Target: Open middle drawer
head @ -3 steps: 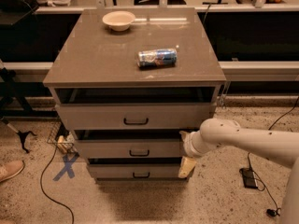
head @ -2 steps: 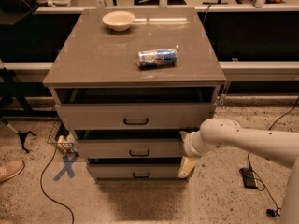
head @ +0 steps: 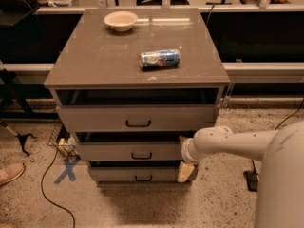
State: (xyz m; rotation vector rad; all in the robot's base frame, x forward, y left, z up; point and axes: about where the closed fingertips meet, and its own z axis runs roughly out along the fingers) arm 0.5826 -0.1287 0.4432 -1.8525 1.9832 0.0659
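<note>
The middle drawer (head: 109, 152) is the grey-taupe front with a small black bar handle (head: 141, 155), second from the top of the cabinet. A dark gap shows above its front. My gripper (head: 185, 169) is at the drawer's right end, low by the front right corner of the cabinet and well right of the handle. My white arm (head: 232, 144) reaches in from the right.
The top drawer (head: 95, 119) has a wider handle, and the slim bottom drawer (head: 114, 175) sits below. A bowl (head: 120, 20) and a lying can (head: 160, 59) rest on the cabinet top. On the floor are a blue tape X (head: 66, 169), cables, a shoe (head: 9, 173) and a black box (head: 250, 180).
</note>
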